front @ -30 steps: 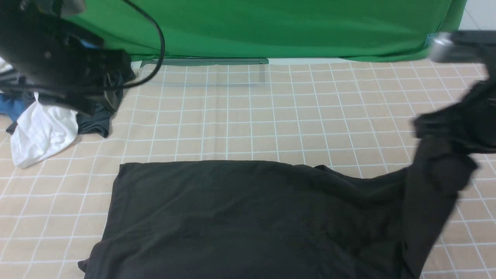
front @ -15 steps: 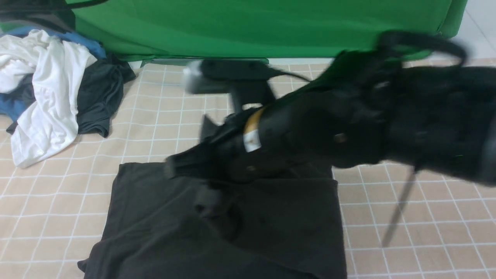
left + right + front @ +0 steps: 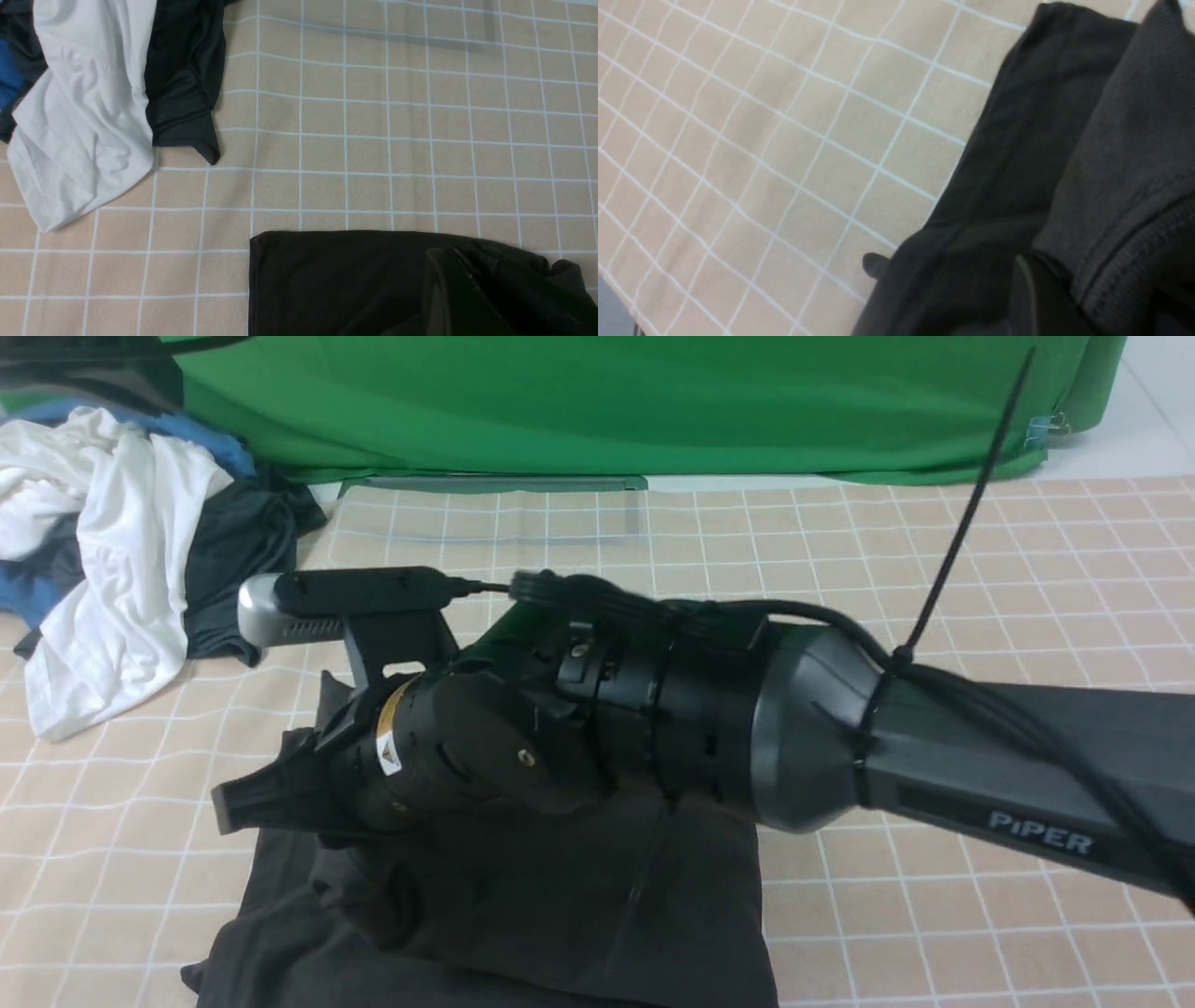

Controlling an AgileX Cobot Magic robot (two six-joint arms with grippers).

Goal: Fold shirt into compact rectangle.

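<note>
My right fingers (image 3: pixel 233 800) are clamped, as best I can tell through the dark folds, on an edge of the shirt (image 3: pixel 579 896); in the right wrist view its stitched hem lies right against one finger. My left fingers are together and near the top-left corner of the front view.

I judge the step in hand to be the side fold: the right flap carried over the body towards nine o'clock. The next move calls for lowering that edge level with the layer beneath, letting go, then withdrawing without dragging cloth along.

The shirt lies under and around my fingers, spread towards six o'clock on the checked surface (image 3: pixel 934 569). The pile with the white garment (image 3: pixel 103 616) sits well apart at ten o'clock.
</note>
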